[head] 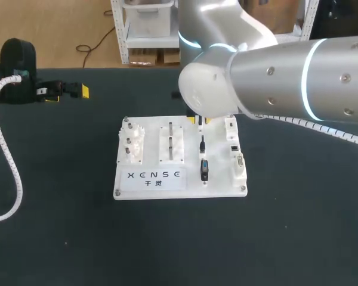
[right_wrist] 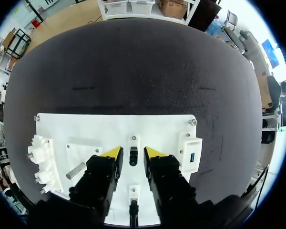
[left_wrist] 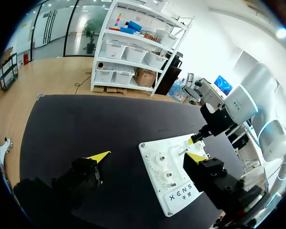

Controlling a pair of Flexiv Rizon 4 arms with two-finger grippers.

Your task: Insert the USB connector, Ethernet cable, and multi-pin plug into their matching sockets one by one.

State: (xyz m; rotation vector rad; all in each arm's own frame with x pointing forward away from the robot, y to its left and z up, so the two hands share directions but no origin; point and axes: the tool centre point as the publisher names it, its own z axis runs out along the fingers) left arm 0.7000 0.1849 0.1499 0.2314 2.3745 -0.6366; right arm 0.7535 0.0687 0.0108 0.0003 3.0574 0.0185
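Where the right arm hangs over the white board on the black table, the right gripper is closing, its tips flanking but not touching a small black connector, type not discernible. Larger black plug: same row, beside the white socket block. Left gripper: spread, empty, well left of the board.

Wide matte black table under soft, even light.
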